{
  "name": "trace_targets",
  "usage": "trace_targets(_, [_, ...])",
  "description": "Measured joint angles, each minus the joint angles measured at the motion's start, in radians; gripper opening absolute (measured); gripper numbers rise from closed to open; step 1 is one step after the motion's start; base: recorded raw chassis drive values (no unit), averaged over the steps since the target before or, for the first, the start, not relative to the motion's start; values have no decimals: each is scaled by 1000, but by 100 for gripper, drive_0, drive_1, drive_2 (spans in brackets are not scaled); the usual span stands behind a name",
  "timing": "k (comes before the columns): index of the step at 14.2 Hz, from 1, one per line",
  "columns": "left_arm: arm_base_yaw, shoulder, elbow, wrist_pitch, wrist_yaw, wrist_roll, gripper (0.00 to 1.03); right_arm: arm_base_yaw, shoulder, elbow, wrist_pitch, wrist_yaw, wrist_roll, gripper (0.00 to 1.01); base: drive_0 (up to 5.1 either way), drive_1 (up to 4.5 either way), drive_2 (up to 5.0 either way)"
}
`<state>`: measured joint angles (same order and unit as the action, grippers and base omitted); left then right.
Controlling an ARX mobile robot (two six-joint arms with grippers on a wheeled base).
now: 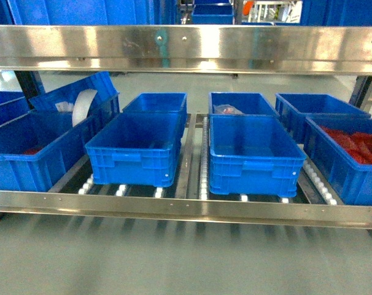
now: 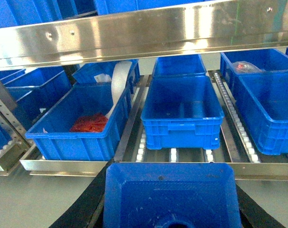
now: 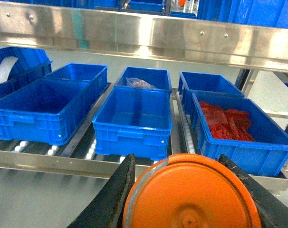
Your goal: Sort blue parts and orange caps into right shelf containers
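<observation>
In the left wrist view a bright-blue part (image 2: 170, 197) fills the bottom, clamped between the black fingers (image 2: 94, 199) of my left gripper (image 2: 170, 190). In the right wrist view my right gripper (image 3: 177, 164) is shut on an orange cap (image 3: 191, 197), its round face toward the camera. Both hang in front of the steel shelf (image 1: 186, 209), short of its front rail. Blue containers stand on the rollers: two empty ones in the middle (image 1: 134, 163) (image 1: 253, 172) and a right one (image 1: 342, 175) with red pieces. Neither gripper shows in the head view.
An upper steel rail (image 1: 186, 46) crosses above the bins. At the left, a tilted bin holds a white roll (image 1: 85, 104), and a front bin (image 2: 72, 142) holds red pieces. More blue bins stand behind; one (image 3: 144, 76) holds a clear bag. Grey floor lies before the shelf.
</observation>
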<state>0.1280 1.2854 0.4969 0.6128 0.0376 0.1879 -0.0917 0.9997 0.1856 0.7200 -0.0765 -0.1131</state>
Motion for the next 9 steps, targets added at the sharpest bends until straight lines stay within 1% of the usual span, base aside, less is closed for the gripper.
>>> trace_targets(9, [0, 0, 0, -1, 0, 0, 44, 0, 0, 0, -1, 0, 0, 43, 0, 0, 0])
